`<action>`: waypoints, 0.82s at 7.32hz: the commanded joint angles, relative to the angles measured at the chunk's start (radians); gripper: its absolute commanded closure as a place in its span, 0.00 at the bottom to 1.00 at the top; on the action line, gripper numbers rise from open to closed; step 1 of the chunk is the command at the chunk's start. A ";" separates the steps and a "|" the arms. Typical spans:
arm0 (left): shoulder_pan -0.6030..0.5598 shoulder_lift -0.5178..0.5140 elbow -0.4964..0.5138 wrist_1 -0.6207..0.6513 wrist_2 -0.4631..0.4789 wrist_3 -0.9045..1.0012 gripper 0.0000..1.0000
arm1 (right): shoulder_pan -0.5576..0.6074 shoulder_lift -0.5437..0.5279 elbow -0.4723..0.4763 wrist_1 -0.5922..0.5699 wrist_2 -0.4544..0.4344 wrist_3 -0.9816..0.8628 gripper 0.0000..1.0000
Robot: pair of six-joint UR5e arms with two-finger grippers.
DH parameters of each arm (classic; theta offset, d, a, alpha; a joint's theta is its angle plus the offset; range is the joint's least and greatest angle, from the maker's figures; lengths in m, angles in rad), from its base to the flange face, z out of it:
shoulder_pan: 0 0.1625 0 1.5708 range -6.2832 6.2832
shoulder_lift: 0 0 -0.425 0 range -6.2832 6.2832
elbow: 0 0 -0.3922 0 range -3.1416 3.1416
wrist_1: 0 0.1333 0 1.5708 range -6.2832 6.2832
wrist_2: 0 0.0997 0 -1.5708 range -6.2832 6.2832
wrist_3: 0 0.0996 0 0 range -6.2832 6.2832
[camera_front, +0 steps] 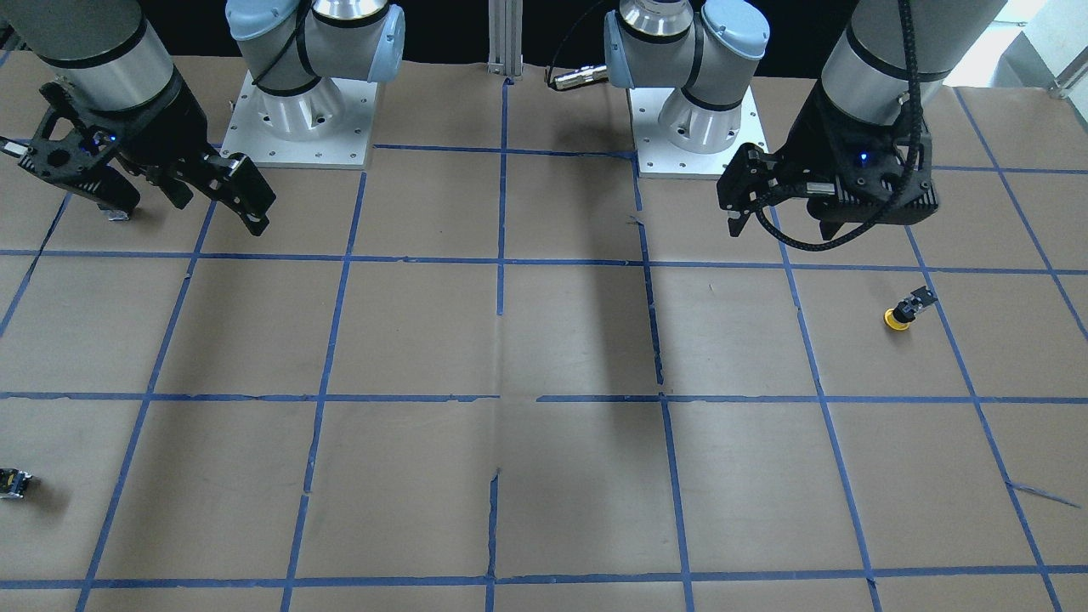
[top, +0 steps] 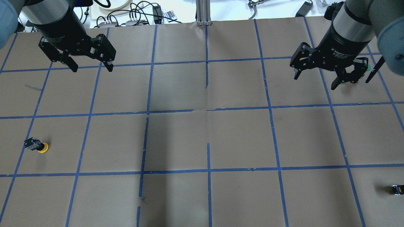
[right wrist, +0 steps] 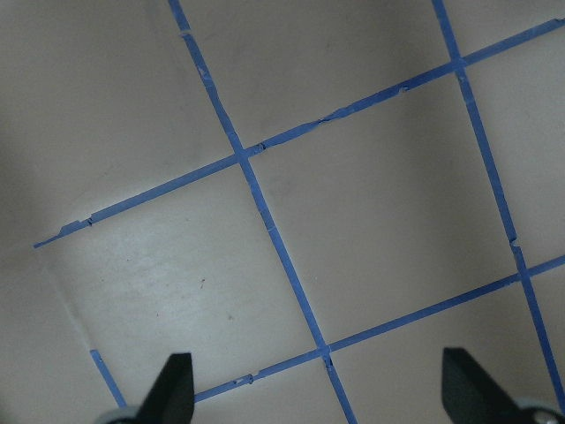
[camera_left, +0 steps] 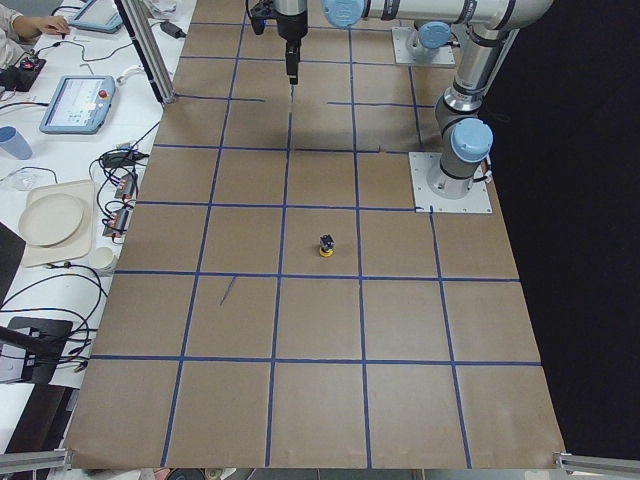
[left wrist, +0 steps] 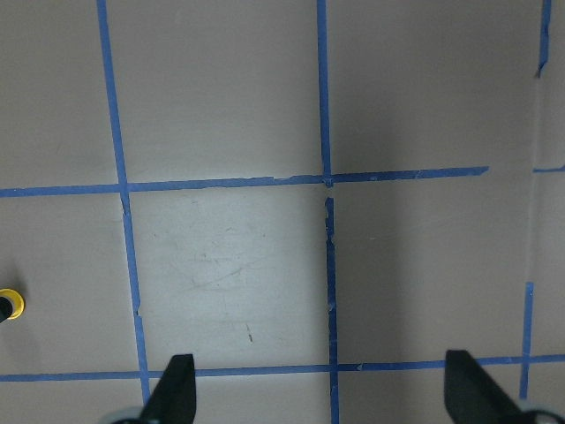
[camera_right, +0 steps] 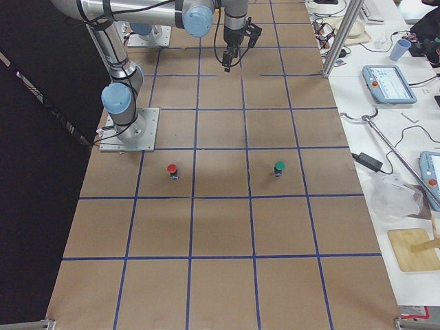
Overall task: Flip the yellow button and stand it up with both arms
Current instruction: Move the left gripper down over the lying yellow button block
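Note:
The yellow button (top: 38,145) stands upside down on the brown paper near the table's left end, with its yellow cap beneath its dark body. It also shows in the front view (camera_front: 901,313), the left side view (camera_left: 326,245) and at the left edge of the left wrist view (left wrist: 11,305). My left gripper (top: 92,69) is open and empty, raised farther out over the table than the button; it also shows in the front view (camera_front: 782,228). My right gripper (top: 315,82) is open and empty at the far right, and shows in the front view (camera_front: 187,212).
A green-capped button (camera_right: 278,167) and a red-capped button (camera_right: 172,170) stand near the right end. The red-capped button's dark body shows at the right edge. Blue tape lines grid the brown paper. Cables and gear sit beyond the far edge.

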 commanded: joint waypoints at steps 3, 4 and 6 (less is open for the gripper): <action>0.010 0.005 -0.024 -0.080 0.004 0.007 0.00 | 0.082 -0.085 0.006 0.051 -0.005 -0.003 0.00; 0.056 0.010 -0.037 -0.100 0.011 0.100 0.00 | 0.084 -0.106 0.008 0.057 -0.003 -0.012 0.00; 0.220 0.007 -0.068 -0.091 0.045 0.421 0.00 | 0.084 -0.108 0.008 0.059 0.000 -0.090 0.00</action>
